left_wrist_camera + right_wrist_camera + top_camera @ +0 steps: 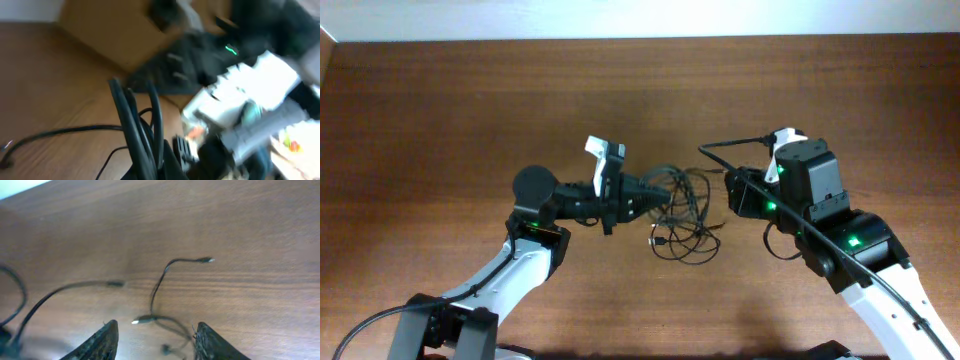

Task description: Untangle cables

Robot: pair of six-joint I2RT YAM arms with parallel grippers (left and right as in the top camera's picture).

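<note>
The cables (685, 212) are thin black cords, bunched in loose loops at the table's centre between the two arms. My left gripper (657, 195) points right and is shut on several strands at the left side of the bunch. The blurred left wrist view shows those strands (136, 125) running up out of the jaws. My right gripper (730, 196) faces the bunch from the right. In the right wrist view the right gripper (156, 332) stands open, and a cord with small plug ends (159, 287) lies on the wood between and beyond its fingers (106, 337), which do not hold it.
The brown wooden table (470, 110) spreads to all sides, with a pale wall edge along the back. A thicker black cable of the right arm (732, 147) arches above the right wrist. The right arm (250, 85) fills the upper right of the left wrist view.
</note>
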